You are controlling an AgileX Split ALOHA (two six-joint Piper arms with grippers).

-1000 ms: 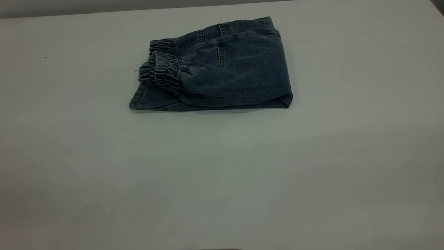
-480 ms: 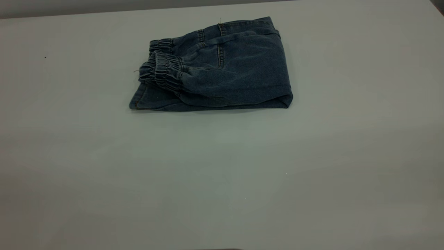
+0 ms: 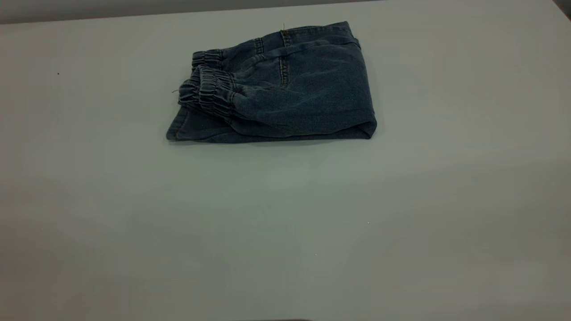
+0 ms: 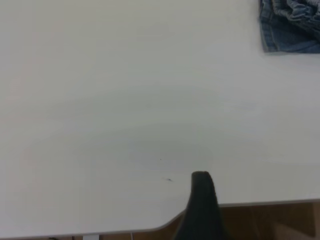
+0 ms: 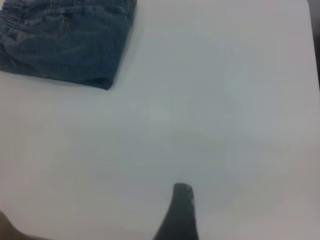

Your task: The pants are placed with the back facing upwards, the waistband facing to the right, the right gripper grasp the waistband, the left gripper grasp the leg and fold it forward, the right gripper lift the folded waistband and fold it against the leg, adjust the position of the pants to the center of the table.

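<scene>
The pants (image 3: 290, 89) lie folded into a compact blue denim bundle at the far middle of the table (image 3: 285, 223). Their gathered elastic waistband (image 3: 209, 91) lies on top at the bundle's left end. The printed leg is hidden inside the fold. Neither arm appears in the exterior view. In the left wrist view only a dark part of my left gripper (image 4: 201, 200) shows, above the table's near edge, with a corner of the pants (image 4: 292, 30) far off. My right gripper (image 5: 181, 212) likewise shows as one dark part over bare table, well away from the pants (image 5: 65, 40).
The table's edge (image 4: 260, 203) runs just by the left gripper, with a brown floor below it. Wide bare tabletop surrounds the pants on all sides but the far one. The far table edge (image 3: 134, 15) passes close behind the bundle.
</scene>
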